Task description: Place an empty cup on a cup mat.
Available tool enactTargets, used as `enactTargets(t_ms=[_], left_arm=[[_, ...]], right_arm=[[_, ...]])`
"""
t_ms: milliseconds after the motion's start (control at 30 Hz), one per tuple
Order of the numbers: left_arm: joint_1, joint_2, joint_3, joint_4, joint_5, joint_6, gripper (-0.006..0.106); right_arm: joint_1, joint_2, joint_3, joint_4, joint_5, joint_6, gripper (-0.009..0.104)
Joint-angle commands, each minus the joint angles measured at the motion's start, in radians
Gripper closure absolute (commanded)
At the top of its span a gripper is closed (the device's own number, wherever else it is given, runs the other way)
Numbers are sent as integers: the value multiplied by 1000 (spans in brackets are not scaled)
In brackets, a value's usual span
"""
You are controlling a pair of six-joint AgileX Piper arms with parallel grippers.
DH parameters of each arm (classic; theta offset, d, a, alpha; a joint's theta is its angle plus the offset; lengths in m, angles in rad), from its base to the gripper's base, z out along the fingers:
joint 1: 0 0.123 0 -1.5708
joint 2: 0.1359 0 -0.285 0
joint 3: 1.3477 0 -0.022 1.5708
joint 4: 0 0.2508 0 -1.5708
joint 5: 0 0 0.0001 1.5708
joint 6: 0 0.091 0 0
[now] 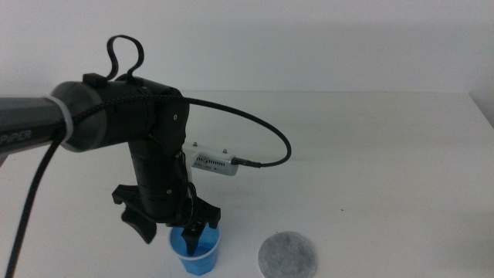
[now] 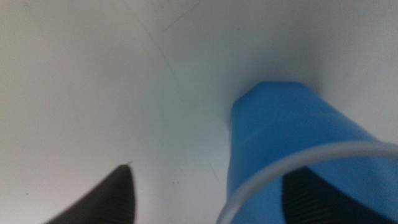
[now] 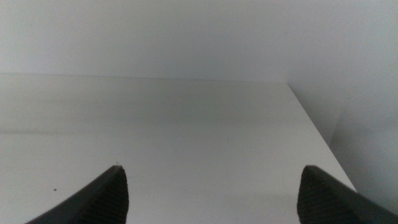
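Note:
The light-blue cup [image 1: 197, 252] stands upright near the table's front edge, just left of the speckled grey cup mat [image 1: 287, 255], with a small gap between them. My left gripper [image 1: 168, 230] is down over the cup and open. One jaw is inside the cup and the other is outside, on the side away from the mat, so the jaws straddle the cup's wall. The left wrist view shows the cup [image 2: 292, 130], its pale rim, and my left gripper [image 2: 214, 174]. My right gripper [image 3: 212, 171] is open and empty over bare table, out of the middle view.
The small grey box [image 1: 214, 163] with a black cable [image 1: 270, 131] is the left arm's wrist camera, mounted on the arm. The table's right edge [image 3: 311, 124] shows in the right wrist view. The cup and mat lie close to the front edge.

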Motion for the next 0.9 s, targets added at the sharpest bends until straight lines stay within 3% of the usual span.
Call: enactTargets(t_ms=[0, 167, 233, 500, 867], left_arm=[[-6, 9, 2, -18, -13, 6, 35], [-6, -1, -2, -59, 19, -2, 87], [-10, -23, -13, -82, 47, -15, 102], [-145, -38, -192, -112, 73, -153, 102], [-261, 139, -292, -153, 43, -197, 102]], right_arm=[[2, -5, 3, -5, -7, -4, 2], [2, -5, 3, -5, -7, -4, 2], [2, -5, 3, -5, -7, -4, 2], [2, -5, 3, -5, -7, -4, 2], [2, -5, 3, -5, -7, -4, 2]])
